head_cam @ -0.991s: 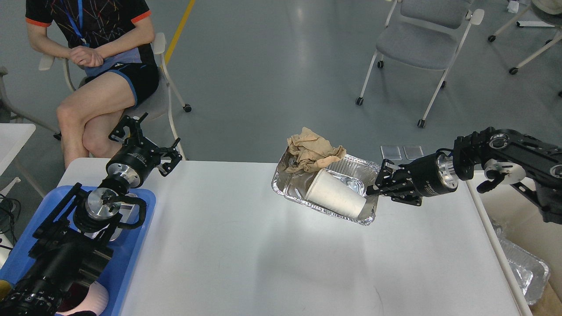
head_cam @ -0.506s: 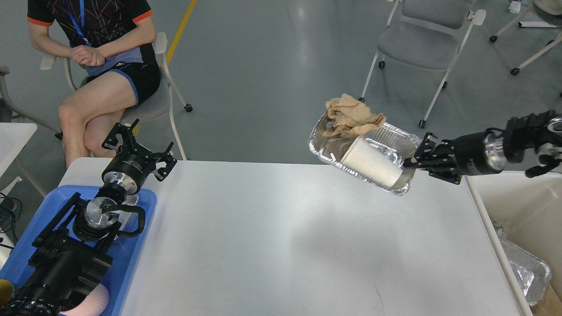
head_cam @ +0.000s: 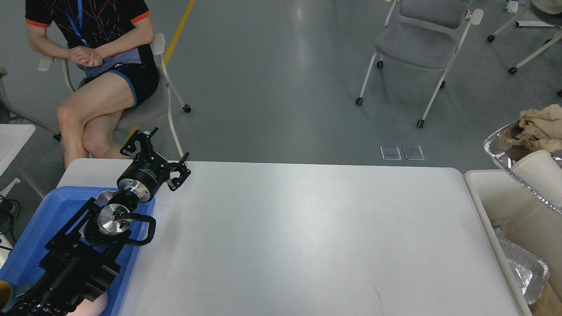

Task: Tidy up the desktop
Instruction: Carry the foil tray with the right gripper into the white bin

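Since half a second ago my right arm has left view, and the foil tray [head_cam: 498,149] with its paper cup [head_cam: 538,173] and crumpled brown paper [head_cam: 538,125] now sits at the right edge, past the desktop [head_cam: 307,232]. That white desktop fills the middle. My left gripper [head_cam: 160,153] is spread over its far-left corner, beside one blue tray [head_cam: 26,237]. Grey floor; two empty chairs [head_cam: 417,39], one seated person [head_cam: 94,57].
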